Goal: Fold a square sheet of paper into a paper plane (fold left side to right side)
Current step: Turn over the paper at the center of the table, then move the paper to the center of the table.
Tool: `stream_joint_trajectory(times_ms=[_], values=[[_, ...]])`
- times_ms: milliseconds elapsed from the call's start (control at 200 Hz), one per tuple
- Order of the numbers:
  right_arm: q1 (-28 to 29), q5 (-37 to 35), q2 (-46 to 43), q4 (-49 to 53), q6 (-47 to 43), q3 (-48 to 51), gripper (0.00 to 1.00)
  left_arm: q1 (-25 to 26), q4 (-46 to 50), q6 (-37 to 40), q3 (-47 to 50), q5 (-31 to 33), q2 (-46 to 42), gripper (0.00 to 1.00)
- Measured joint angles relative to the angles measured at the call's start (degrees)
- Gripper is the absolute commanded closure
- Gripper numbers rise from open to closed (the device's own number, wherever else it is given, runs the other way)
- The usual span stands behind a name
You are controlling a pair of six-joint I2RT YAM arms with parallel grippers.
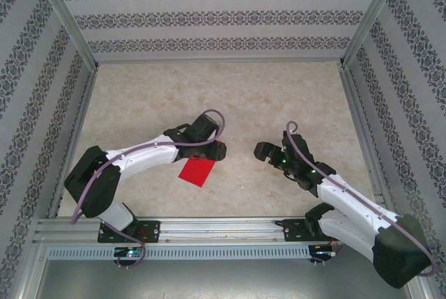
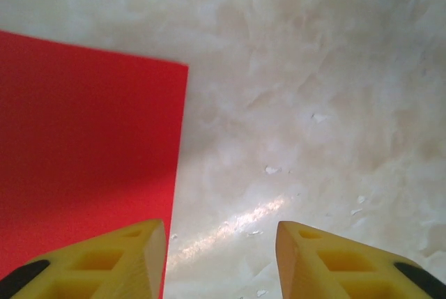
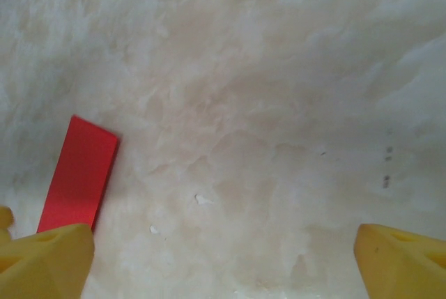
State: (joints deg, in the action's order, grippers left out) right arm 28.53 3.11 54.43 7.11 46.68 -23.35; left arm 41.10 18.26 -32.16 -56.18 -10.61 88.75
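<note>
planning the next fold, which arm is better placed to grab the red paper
Left. The left fingers are open right over the edge of the red paper. The right fingers are open too, but sit off to the side, apart from it.

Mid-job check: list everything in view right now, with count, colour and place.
sheet of paper: one, bright red, on the table near the front, by the left claw
table: one, beige marbled, inside the enclosure
walls: three, white with dark patterned bands, around the table
rail: one, silver, near edge
left arm: one, white and black
right arm: one, white and black
left claw: one, yellow fingers, open, one finger over the paper's edge
right claw: one, yellow fingers, open, above bare table
</note>
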Motion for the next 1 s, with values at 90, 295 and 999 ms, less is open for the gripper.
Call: stream_joint_trajectory(times_ms=[90,295,999], values=[[3.1,1.8,5.7,-1.4,1.2,-1.7,0.22,-3.0,-1.7,0.0,2.3,-2.0,-3.8,0.53],[11.2,5.0,21.0,-8.0,3.8,-9.7,0.43,-11.6,-5.9,0.0,9.6,-5.6,-13.2,0.46],[21.7,9.5,48.3,-21.1,10.6,-22.0,0.95,-21.7,-7.0,1.1,18.2,-8.3,-24.1,0.39]])
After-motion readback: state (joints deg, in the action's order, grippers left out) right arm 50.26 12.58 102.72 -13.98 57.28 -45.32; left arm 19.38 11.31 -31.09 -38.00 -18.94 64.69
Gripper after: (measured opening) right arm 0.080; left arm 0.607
